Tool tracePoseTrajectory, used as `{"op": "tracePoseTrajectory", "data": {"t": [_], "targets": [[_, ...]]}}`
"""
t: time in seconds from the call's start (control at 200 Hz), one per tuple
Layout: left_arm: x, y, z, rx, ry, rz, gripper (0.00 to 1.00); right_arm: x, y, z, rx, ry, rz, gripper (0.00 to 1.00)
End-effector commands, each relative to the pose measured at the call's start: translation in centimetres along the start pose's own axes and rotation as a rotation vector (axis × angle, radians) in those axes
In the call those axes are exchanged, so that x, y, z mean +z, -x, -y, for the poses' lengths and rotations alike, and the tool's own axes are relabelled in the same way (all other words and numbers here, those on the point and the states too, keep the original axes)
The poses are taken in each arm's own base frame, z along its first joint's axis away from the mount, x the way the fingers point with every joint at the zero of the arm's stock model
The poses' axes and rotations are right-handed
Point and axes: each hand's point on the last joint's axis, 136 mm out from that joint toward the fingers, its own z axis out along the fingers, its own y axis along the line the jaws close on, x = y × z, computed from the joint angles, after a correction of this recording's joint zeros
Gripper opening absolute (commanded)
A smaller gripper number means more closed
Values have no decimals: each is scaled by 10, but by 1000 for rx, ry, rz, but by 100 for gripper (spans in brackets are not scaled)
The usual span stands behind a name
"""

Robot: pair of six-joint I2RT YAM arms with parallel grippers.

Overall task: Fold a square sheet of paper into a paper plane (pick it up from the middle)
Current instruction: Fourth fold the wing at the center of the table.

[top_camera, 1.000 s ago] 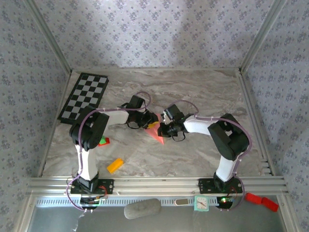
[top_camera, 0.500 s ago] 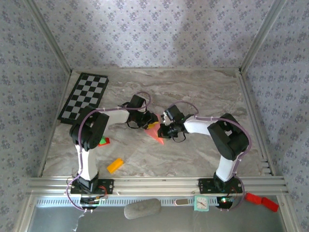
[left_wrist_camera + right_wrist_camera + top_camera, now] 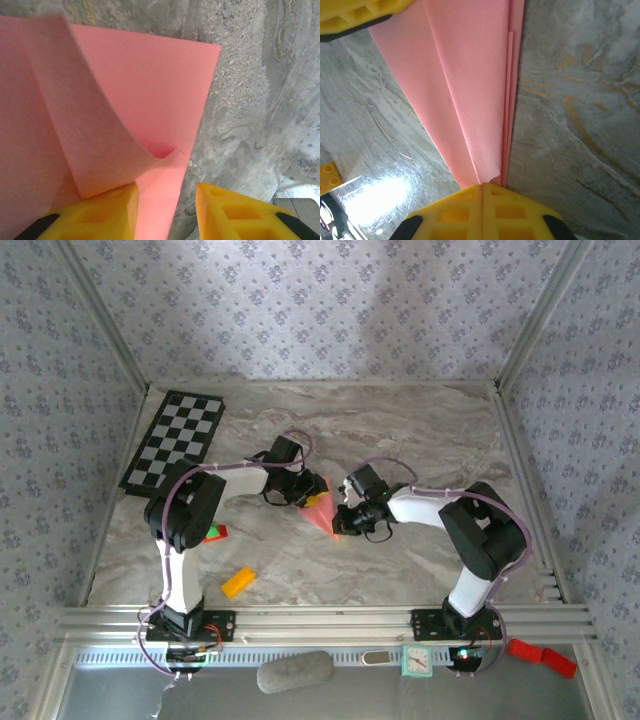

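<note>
The square sheet of paper [image 3: 320, 511] is salmon-pink and folded into a narrow, pointed shape on the marble table, between the two arms. My left gripper [image 3: 312, 492] stands at its far end, jaws open. In the left wrist view [image 3: 165, 210] one fingertip [image 3: 95, 212] rests by a flap of the paper [image 3: 145, 85] that curls up, and the paper's edge runs through the gap. My right gripper [image 3: 341, 523] is shut at the near, pointed end. Its closed tips [image 3: 482, 195] sit on the layered folds of the paper [image 3: 470, 90].
A checkered mat [image 3: 175, 437] lies at the back left. An orange block [image 3: 238, 582] and a red-and-green block [image 3: 214, 533] sit near the left arm's base. Aluminium rails and patterned walls bound the table [image 3: 420, 430].
My right gripper has slid toward the near edge along the paper, ending at its pointed tip. The left gripper has stayed where it was.
</note>
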Motion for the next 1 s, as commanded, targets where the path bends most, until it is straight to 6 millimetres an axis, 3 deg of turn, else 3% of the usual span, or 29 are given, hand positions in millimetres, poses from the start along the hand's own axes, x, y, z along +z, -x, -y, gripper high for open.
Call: {"op": "tracePoseTrajectory", "data": {"t": [0.0, 0.44, 0.55, 0.645, 0.83, 0.994], "targets": [[10, 0, -45, -89, 151, 5, 36, 0, -37, 9, 20, -24, -119, 2], [11, 0, -47, -97, 155, 3, 36, 2, -71, 23, 16, -57, -199, 2], [11, 0, -47, -97, 155, 1, 36, -2, -72, 25, 4, -67, -194, 2], [10, 0, -44, -89, 144, 0, 36, -14, -58, 18, -23, -57, -129, 2], [8, -1, -37, -89, 121, 0, 36, -38, -12, -8, -95, -31, 72, 3], [9, -2, -31, -96, 95, -8, 36, -32, 15, -23, -116, -12, 128, 2]]}}
